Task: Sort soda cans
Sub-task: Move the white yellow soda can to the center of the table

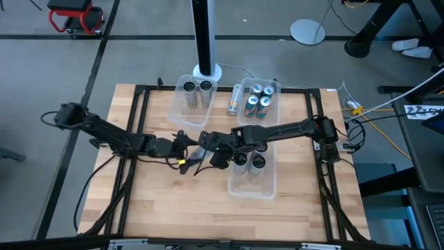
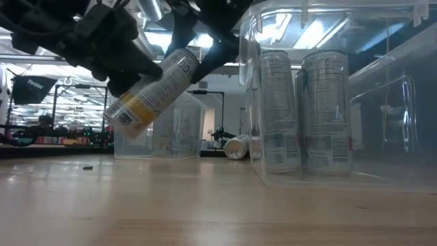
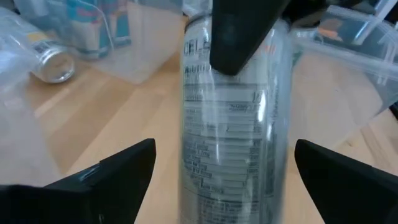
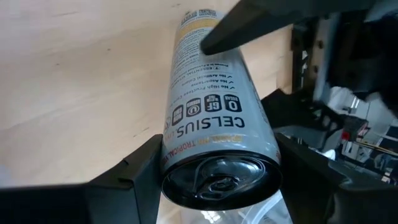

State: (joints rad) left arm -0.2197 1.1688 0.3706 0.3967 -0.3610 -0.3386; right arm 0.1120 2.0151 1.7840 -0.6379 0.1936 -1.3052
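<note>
right gripper (image 4: 214, 171) pinching white can (image 4: 208, 99); left gripper (image 3: 224, 171) spread beside it. handoff underway, bins (image 1: 252, 182) part filled, sorting unfinished.

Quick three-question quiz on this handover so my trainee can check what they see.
1. Which pincer grips the tilted can? A) left B) right C) neither
2. True or false: the left pincer is clamped on that can.
3. Fill in: ___ blue cans stand in the far right bin.

Key:
1. B, the right pincer has it between its fingers.
2. False, the left pincer stands open, its fingers clear of the can on both sides.
3. Four.
</note>
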